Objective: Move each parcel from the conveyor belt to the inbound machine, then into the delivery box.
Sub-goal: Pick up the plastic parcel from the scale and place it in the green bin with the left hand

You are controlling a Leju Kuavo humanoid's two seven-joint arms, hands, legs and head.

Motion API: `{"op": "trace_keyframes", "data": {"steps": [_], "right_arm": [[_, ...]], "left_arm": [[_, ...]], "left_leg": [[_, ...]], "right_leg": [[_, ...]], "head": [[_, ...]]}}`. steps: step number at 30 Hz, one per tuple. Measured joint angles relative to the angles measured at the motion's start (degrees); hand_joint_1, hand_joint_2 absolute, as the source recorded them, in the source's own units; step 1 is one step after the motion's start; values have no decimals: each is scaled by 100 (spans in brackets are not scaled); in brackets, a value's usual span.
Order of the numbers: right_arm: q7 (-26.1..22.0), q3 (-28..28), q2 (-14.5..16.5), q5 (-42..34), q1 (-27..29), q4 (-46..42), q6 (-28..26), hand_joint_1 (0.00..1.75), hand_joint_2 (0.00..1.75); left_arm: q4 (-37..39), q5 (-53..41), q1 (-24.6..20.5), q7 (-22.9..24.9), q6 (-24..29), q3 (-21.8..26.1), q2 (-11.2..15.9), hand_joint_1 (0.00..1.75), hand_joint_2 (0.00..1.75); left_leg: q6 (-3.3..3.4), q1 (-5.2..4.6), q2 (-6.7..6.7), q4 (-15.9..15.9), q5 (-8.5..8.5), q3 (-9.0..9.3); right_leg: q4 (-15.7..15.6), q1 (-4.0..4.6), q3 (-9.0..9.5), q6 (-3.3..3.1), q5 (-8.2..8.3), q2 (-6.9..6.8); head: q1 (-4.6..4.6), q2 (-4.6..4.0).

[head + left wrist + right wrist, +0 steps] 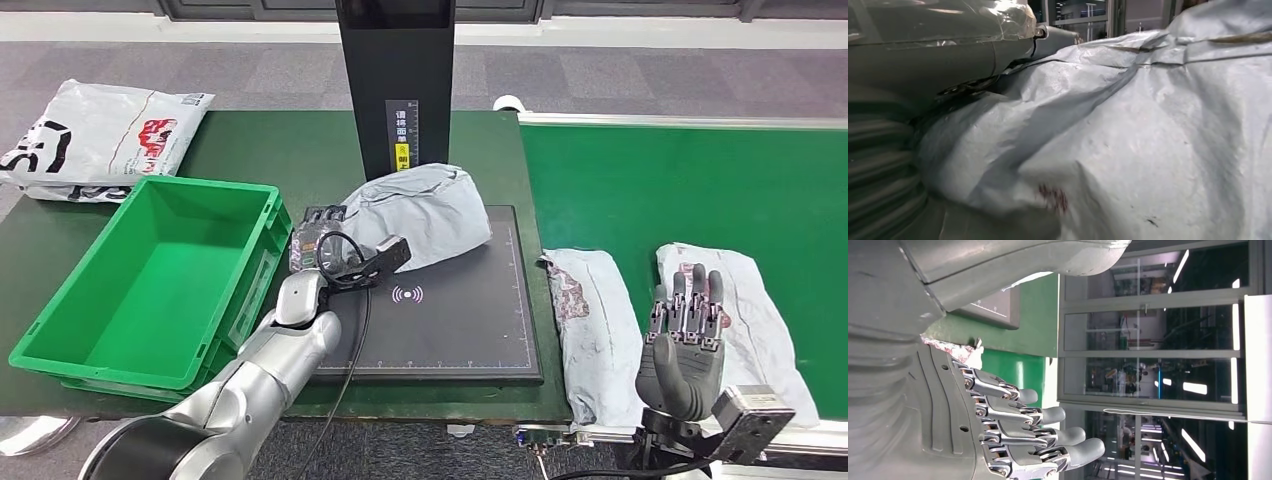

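Observation:
A crumpled grey parcel (425, 210) lies on the inbound machine's black scan plate (450, 320), in front of its black column (395, 80). My left hand (320, 248) grips the parcel's left end. In the left wrist view part of the taped hand shows above the grey parcel (1128, 140). Two more grey parcels (595, 330) (755, 310) lie side by side on the green conveyor belt (680, 180). My right hand (685, 340) hovers at the belt's near edge over the right one, fingers (1013, 425) straight and apart, holding nothing.
The green delivery box (150, 280) stands just left of the scan plate and has nothing in it. A white printed bag (100, 135) lies at the table's far left corner. A black cable (345, 370) hangs from my left wrist across the plate.

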Motion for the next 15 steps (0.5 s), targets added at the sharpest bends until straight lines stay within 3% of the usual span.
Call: {"op": "trace_keyframes", "data": {"steps": [15], "right_arm": [[-8, 0, 0, 27, -14, 87, 22, 0, 175]], "left_arm": [[17, 15, 0, -110, 187, 157, 73, 175, 175]], "left_leg": [[0, 1, -4, 0, 0, -3]], "right_leg": [[1, 0, 0, 0, 0, -3]], "head": [[0, 0]]}}
